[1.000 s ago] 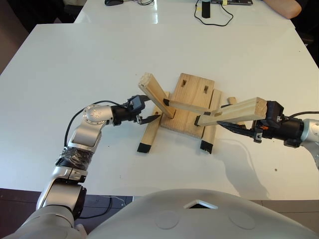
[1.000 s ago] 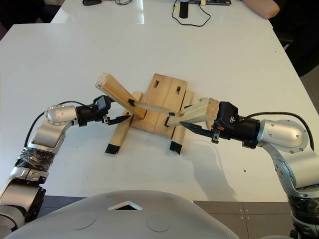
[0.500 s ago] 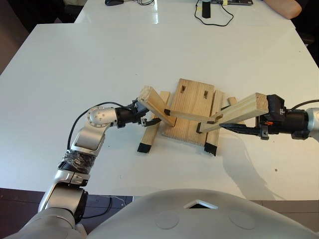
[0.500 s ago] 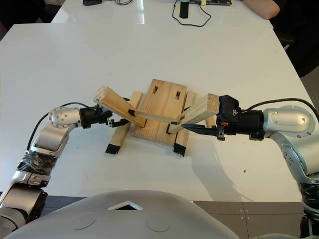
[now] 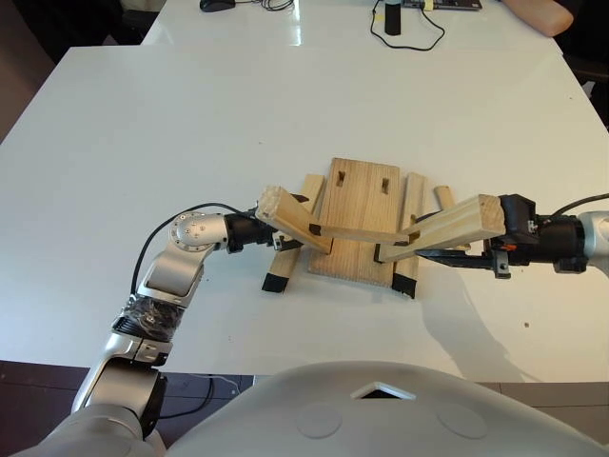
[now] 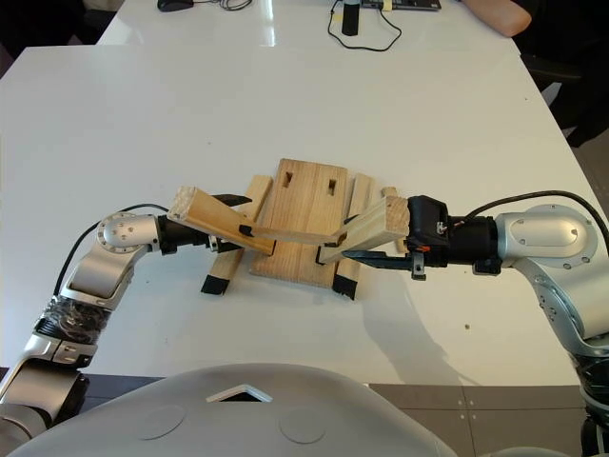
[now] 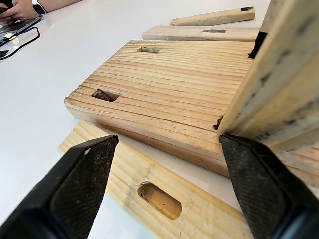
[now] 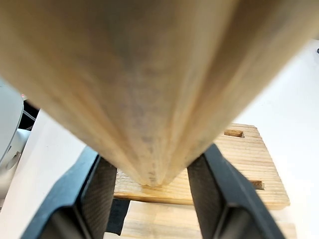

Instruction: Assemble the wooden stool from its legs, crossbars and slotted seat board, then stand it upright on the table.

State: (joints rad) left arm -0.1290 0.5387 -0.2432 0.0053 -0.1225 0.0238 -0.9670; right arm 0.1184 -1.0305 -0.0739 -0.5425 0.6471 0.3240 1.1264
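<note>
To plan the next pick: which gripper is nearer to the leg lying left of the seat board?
Left. The left gripper hovers above that leg; the right gripper, holding a raised leg, is to the right of the seat board.

White tbl [image 5: 143, 124]; black gadget [image 5: 392, 17] w/ cable at far edge; dark floor [image 5: 29, 57] L.

Four legs [image 5: 288, 217], two crossbars [image 5: 357, 233], one board [image 5: 357, 195]

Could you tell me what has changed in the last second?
The left leg and right leg, joined by the crossbar, have shifted and still stand up from the seat board, which slid slightly toward the robot. The right gripper stays shut on the right leg; the left gripper, open, has moved in beneath the left leg. The loose legs remain on the table.
</note>
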